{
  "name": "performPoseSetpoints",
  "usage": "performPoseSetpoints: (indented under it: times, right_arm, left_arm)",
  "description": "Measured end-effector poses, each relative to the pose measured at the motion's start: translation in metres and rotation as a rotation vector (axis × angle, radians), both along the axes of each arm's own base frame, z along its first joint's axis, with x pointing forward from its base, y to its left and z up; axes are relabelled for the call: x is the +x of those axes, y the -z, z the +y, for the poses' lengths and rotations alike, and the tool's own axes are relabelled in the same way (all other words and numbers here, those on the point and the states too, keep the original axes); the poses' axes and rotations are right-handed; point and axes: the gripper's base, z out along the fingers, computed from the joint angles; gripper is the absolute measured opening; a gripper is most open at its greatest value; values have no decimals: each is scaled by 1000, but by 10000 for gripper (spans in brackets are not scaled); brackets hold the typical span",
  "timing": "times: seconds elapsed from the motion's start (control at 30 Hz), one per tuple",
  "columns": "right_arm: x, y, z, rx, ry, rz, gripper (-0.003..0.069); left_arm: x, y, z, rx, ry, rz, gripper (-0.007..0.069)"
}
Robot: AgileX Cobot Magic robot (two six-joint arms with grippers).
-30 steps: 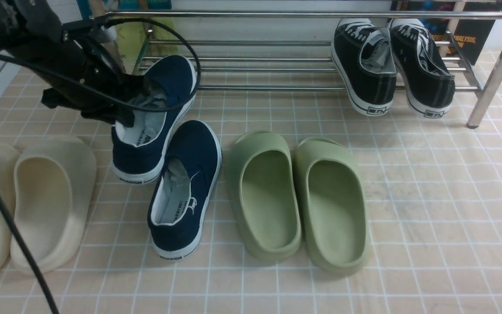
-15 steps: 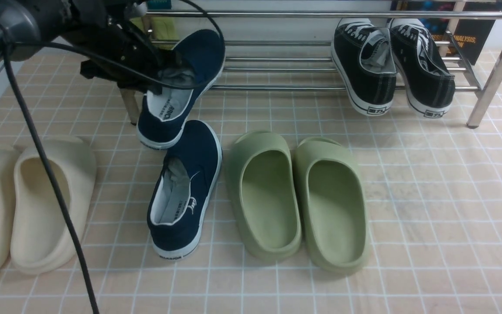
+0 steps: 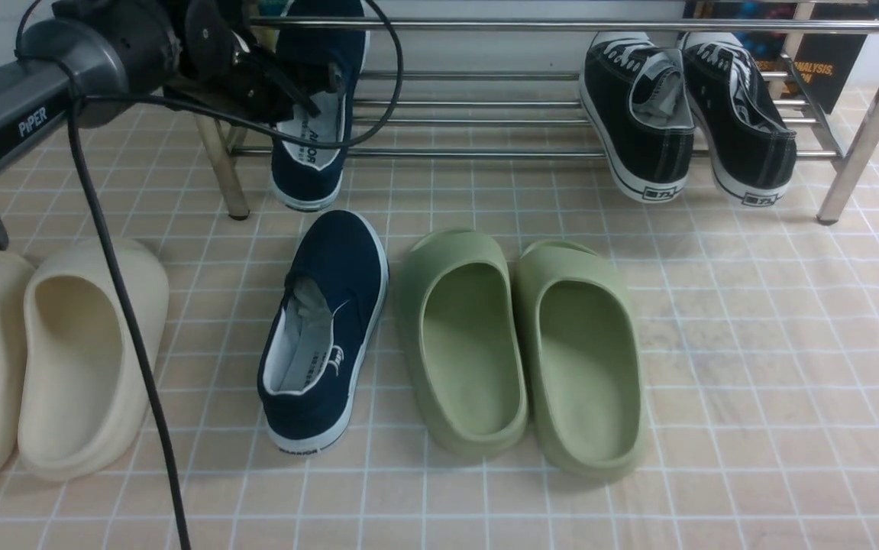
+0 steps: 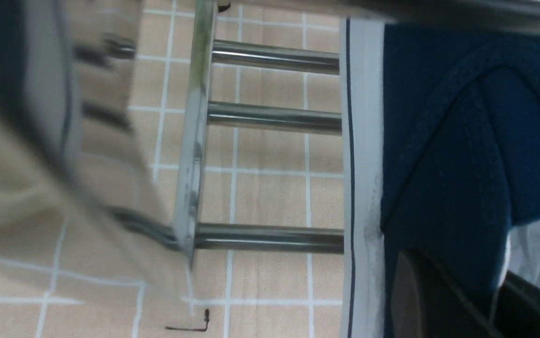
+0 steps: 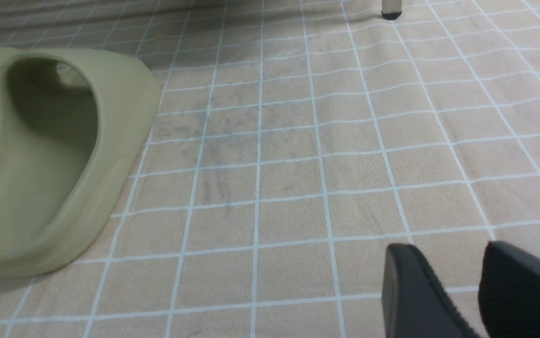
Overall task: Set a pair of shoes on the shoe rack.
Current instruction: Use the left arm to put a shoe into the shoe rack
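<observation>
navy slip-ons (image 3: 340, 321) look light and floppy, so pinch the side collar; left gripper (image 4: 495, 305) up top is nearly closed on one's edge. right gripper (image 5: 443, 281), lower right of its wrist view, gapes with nothing in it.

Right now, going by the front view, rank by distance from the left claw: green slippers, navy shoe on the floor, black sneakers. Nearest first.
1. Navy shoe: on the floor, just in front of the rack.
2. Green slippers: right of that shoe.
3. Black sneakers: far right, on the rack.
</observation>
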Motion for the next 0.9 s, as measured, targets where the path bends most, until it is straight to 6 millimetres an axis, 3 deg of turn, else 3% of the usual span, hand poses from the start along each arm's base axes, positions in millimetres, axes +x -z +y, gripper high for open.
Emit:
performPoseSetpoints:
  times: [0.07, 0.3, 0.4, 0.5, 0.6, 0.7, 0.9]
  right_arm:
    - [0, 0, 0, 0, 0, 0, 232]
    - [0, 0, 0, 0, 0, 0, 237]
    - [0, 0, 0, 0, 0, 0, 237]
    - [0, 0, 0, 0, 0, 0, 237]
    - [0, 0, 0, 0, 0, 0, 237]
    - [0, 0, 0, 0, 0, 0, 237]
    - [0, 0, 0, 0, 0, 0, 237]
  left_arm:
    - [1, 2, -1, 1, 1, -1, 114]
    - [3, -2, -2, -2, 4, -38, 346]
    - [-1, -13, -1, 0, 4, -41, 382]
    - [-15, -44, 3, 15, 11, -68, 394]
    - [-33, -77, 7, 20, 12, -79, 377]
    - [-46, -87, 9, 48, 23, -16, 316]
    - [-58, -44, -9, 201, 159, 301, 46]
